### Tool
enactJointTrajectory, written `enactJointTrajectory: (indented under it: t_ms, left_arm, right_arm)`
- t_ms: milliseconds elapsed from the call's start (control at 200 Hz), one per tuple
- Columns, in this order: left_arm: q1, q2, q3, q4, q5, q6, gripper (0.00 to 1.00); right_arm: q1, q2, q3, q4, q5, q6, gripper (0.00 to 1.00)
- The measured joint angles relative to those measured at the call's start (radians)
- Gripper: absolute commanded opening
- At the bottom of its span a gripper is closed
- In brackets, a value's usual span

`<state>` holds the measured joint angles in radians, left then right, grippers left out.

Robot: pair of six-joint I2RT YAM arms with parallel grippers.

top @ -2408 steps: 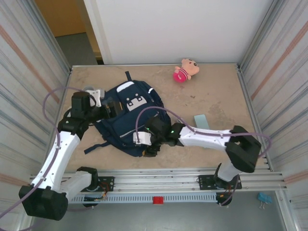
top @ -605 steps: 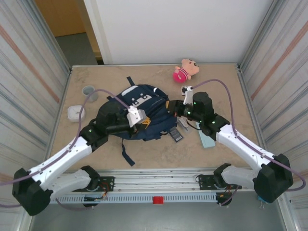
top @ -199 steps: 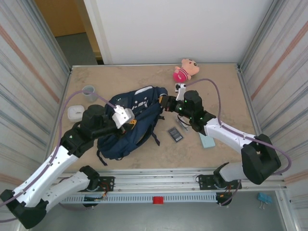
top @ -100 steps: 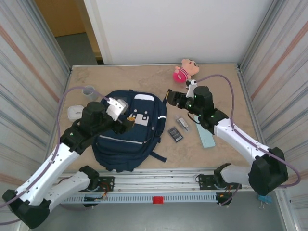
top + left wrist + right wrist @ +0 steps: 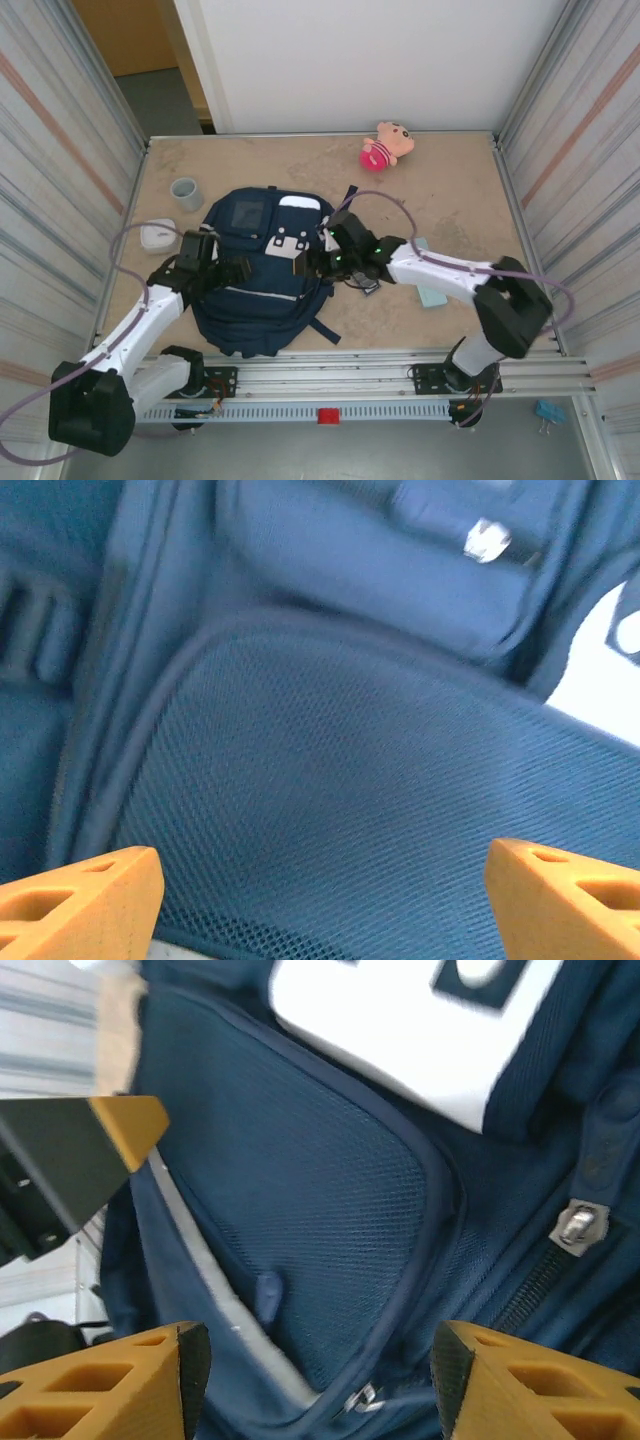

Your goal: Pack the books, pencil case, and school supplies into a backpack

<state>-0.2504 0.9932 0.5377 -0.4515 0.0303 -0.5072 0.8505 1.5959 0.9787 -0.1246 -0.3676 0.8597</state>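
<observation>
The dark navy backpack [image 5: 262, 290] lies flat on the table with its white patches facing up. My left gripper [image 5: 236, 269] hovers open over its left side, with blue mesh fabric [image 5: 330, 780] between the orange fingertips [image 5: 85, 895]. My right gripper [image 5: 306, 264] hangs open over the front pocket, where a silver zipper pull [image 5: 362, 1398] sits between its pads [image 5: 190, 1365]. The pale teal pencil case [image 5: 432, 296] lies right of the backpack, partly under my right arm. The booklet, the calculator and the clear-grey oblong item are mostly hidden.
A pink plush toy [image 5: 384, 145] sits at the back. A grey cup [image 5: 186, 193] and a small white item [image 5: 157, 236] stand left of the backpack. Metal walls close in both sides.
My right gripper swung left from behind the backpack's right corner down onto its front pocket. My left gripper dropped toward the backpack's left side. The backpack stays flat.
</observation>
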Motion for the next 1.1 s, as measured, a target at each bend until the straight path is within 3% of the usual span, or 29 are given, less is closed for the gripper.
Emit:
enactJointTrajectory:
  t_ms: [180, 326, 621, 767, 922, 1097]
  left_arm:
    - [-0.010, -0.035, -0.114, 0.156, 0.017, -0.145, 0.82]
    - [-0.108, -0.047, -0.147, 0.242, -0.011, -0.230, 0.82]
    - [-0.333, 0.059, -0.129, 0.372, -0.105, -0.317, 0.84]
    - [-0.401, 0.089, -0.050, 0.326, -0.150, -0.317, 0.89]
    - [-0.363, 0.021, 0.033, 0.218, -0.174, -0.313, 0.89]
    - [-0.203, -0.050, 0.030, 0.142, -0.140, -0.301, 0.87]
  right_arm:
    - [-0.035, 0.177, 0.076, 0.018, -0.058, -0.004, 0.61]
    - [-0.133, 0.230, 0.107, 0.053, -0.101, -0.013, 0.60]
    - [-0.345, 0.238, 0.109, 0.092, -0.139, -0.098, 0.61]
    - [-0.394, 0.136, 0.095, 0.006, -0.124, -0.150, 0.64]
    - [-0.374, -0.078, 0.076, -0.110, -0.099, -0.161, 0.64]
    - [-0.229, -0.192, -0.032, -0.137, -0.084, -0.054, 0.64]
